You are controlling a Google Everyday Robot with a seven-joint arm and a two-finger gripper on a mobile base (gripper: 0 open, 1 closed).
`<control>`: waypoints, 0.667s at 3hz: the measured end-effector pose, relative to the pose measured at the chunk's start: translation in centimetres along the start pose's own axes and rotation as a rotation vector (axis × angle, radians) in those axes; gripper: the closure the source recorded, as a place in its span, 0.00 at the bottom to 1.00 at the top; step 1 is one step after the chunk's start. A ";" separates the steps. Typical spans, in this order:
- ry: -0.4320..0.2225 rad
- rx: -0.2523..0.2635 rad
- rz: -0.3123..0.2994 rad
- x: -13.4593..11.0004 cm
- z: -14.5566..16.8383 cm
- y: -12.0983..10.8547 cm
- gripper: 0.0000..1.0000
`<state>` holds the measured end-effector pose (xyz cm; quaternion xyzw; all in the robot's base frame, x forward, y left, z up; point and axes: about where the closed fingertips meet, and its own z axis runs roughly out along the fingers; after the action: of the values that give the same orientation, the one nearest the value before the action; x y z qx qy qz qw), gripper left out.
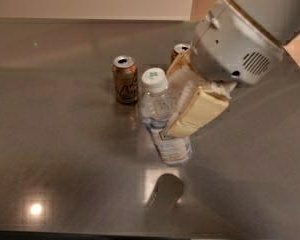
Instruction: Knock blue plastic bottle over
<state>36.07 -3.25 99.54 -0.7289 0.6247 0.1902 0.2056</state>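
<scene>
The blue plastic bottle (162, 114), clear with a white cap and a pale blue label, is tilted with its cap leaning to the left. Its base hangs over a dark reflection on the table, so it looks lifted. My gripper (173, 101) comes down from the upper right. Its cream fingers (197, 111) sit on both sides of the bottle's body and are closed on it. The front finger covers part of the label.
A gold-brown can (125, 80) stands upright just left of and behind the bottle. A red can (179, 51) stands behind, mostly hidden by my wrist. The grey table (55, 149) runs out to the left and to the front edge.
</scene>
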 end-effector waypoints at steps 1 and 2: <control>0.175 0.024 0.019 2.4 -2.0 -1.8 1.00; 0.342 0.057 0.037 5.7 -2.6 -4.1 1.00</control>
<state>40.99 -8.80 98.93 -0.7329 0.6690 0.0491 0.1133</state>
